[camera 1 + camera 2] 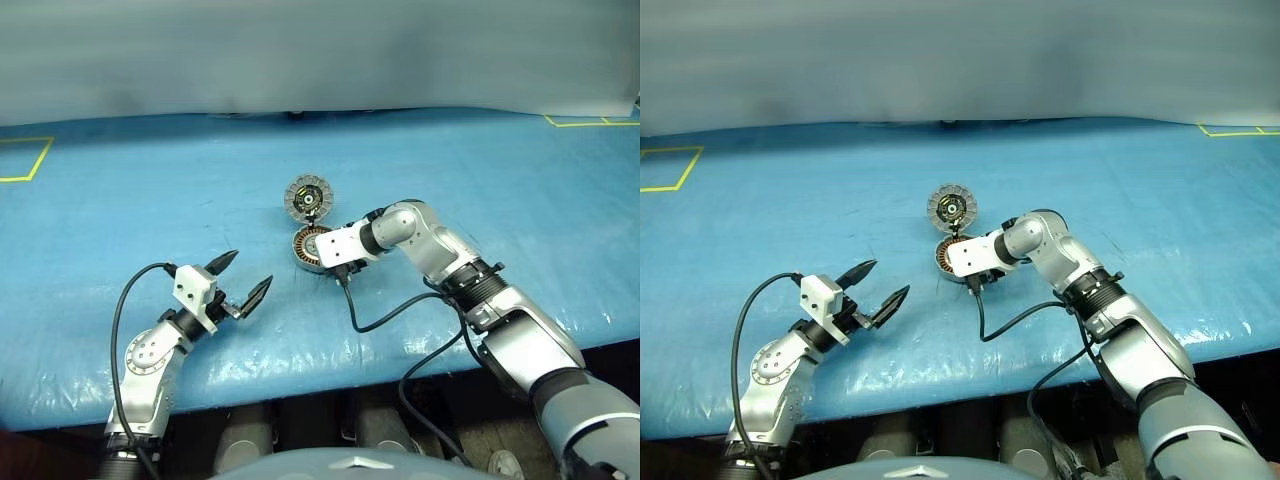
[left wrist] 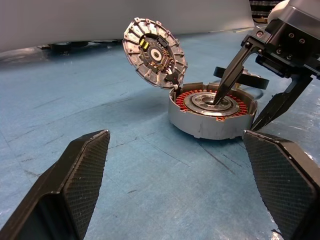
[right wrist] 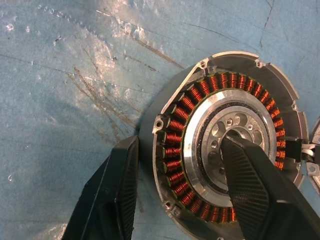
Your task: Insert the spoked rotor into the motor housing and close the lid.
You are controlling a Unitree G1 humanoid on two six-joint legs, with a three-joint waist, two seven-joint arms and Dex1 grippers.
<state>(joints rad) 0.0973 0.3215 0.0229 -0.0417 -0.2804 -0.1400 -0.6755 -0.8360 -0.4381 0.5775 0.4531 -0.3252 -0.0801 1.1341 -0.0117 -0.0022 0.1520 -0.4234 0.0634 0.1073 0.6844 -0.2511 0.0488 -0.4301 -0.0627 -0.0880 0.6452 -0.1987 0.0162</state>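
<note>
Rotor [image 2: 214,101] is sitting in housing [image 2: 200,125], R gripper [image 3: 180,190] half-open straddling its wall w/ housing gripped, L gripper [image 1: 246,281] idling wide; next: closing lid [image 2: 155,52].

**Cam setup: head pair plus two wrist cams**

Our head stereo pair looks fwd and down from far off; both share the motor housing [image 1: 312,249] at frame centre. Our left wrist cam views it low, side-on, nearby. Our right wrist cam looks steeply down, very close.
</note>
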